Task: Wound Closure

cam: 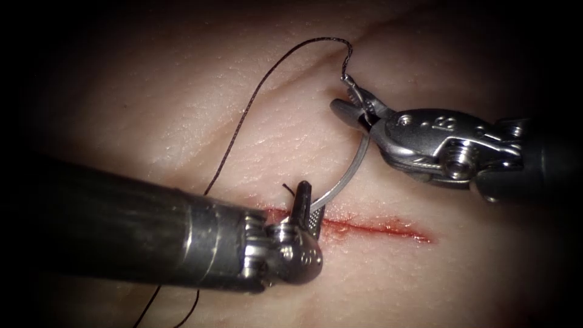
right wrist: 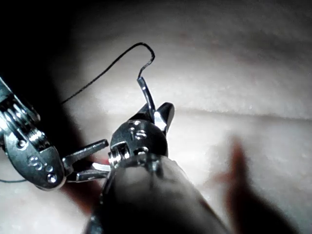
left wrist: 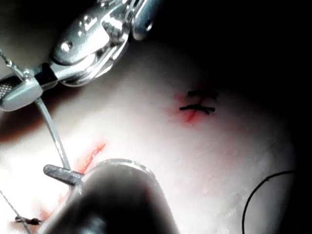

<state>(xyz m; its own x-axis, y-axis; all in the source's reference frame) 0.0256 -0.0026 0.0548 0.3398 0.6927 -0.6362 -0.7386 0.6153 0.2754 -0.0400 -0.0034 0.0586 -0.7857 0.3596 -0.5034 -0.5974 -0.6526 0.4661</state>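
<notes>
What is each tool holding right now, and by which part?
The right tool grips the needle near its thread end. The left tool has its fingers open around the needle's other end and holds nothing.

The right tool (cam: 358, 106) is polished bright metal with glossy highlights on its wrist housing, while the left tool (cam: 306, 209) is duller grey metal with a cross-hatched, rough face on one jaw, carried on a dark shaft (cam: 121, 225) of semi-matt sheen with scuffed streaks. The needle (cam: 349, 173) is smooth, satin-bright steel wire, and the thread (cam: 243, 121) is fine, matt black filament, kinked near the needle's end. The tissue (cam: 182, 109) is pale, moist and faintly glossy with fine wrinkled grain, and the cut (cam: 376, 229) holds wet, shiny red fluid (cam: 401, 232).
</notes>
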